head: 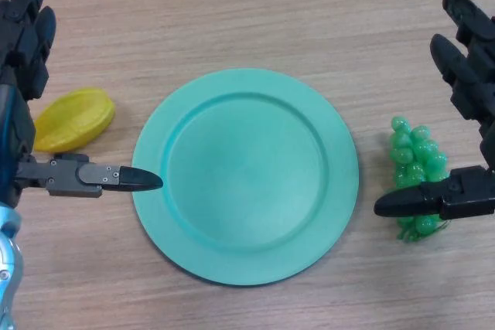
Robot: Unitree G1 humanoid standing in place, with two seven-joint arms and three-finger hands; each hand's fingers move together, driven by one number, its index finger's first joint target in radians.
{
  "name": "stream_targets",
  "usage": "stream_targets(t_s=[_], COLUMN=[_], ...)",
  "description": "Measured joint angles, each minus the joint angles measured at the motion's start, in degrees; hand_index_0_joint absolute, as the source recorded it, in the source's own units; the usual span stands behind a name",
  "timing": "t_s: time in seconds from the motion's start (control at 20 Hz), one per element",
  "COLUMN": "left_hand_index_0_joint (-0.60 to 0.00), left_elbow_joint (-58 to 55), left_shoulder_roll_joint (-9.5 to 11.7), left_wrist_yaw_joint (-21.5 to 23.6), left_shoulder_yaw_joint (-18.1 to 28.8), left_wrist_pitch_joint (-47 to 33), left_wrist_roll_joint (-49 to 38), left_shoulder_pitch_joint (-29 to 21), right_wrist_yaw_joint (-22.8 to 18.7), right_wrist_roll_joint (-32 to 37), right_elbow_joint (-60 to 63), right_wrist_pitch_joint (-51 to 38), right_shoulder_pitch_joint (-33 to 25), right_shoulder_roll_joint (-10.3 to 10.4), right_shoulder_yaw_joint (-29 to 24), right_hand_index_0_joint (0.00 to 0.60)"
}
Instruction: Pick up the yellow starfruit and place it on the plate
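Observation:
The yellow starfruit lies on the wooden table at the left, just left of the green plate. The plate sits in the middle and holds nothing. My left hand is open at the left edge, its fingers straight above the starfruit and its thumb stretched out below the fruit, its tip at the plate's left rim. The hand does not hold the fruit. My right hand is open at the right edge, beside the plate.
A bunch of green grapes lies right of the plate, between my right hand's fingers and its thumb, which covers the bunch's lower part. Bare wooden table lies beyond and in front of the plate.

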Motion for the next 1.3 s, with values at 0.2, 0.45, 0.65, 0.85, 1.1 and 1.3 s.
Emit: stream_targets(t_s=[0.2, 0.45, 0.65, 0.85, 1.1, 1.3], left_hand_index_0_joint=[0.0, 0.0, 0.0, 0.0, 0.0, 0.0], left_elbow_joint=[0.1, 0.1, 2.4, 13.3, 26.0, 36.9], left_shoulder_roll_joint=[0.0, 0.0, 0.4, 2.7, 6.9, 8.9], left_wrist_yaw_joint=[0.0, 0.0, 0.0, 1.8, 5.0, 5.2], left_shoulder_yaw_joint=[0.0, 0.0, 0.0, 0.3, 1.4, 1.5], left_wrist_pitch_joint=[0.0, 0.0, -0.3, -5.0, -10.8, -12.6], left_wrist_roll_joint=[0.0, 0.0, -0.1, 4.6, 9.5, 9.4], left_shoulder_pitch_joint=[-0.5, -0.5, -1.4, -5.4, -8.8, -12.0], right_wrist_yaw_joint=[0.0, 0.0, 0.0, 0.0, 0.0, 0.0], right_wrist_roll_joint=[-0.1, -0.2, -0.2, -0.3, -2.5, -2.3], right_elbow_joint=[0.0, 0.6, 2.0, 2.7, 3.1, 2.9], right_wrist_pitch_joint=[0.0, -0.1, -1.1, -1.2, -2.2, -2.2], right_shoulder_pitch_joint=[-0.1, -0.2, -0.3, -0.5, -0.4, -0.2], right_shoulder_roll_joint=[0.0, 0.0, 0.0, -0.2, -0.2, -0.2], right_shoulder_yaw_joint=[0.0, 0.0, 0.0, 0.0, 0.0, -0.1], right_hand_index_0_joint=[0.0, 0.0, 0.0, 0.0, 0.0, 0.0])
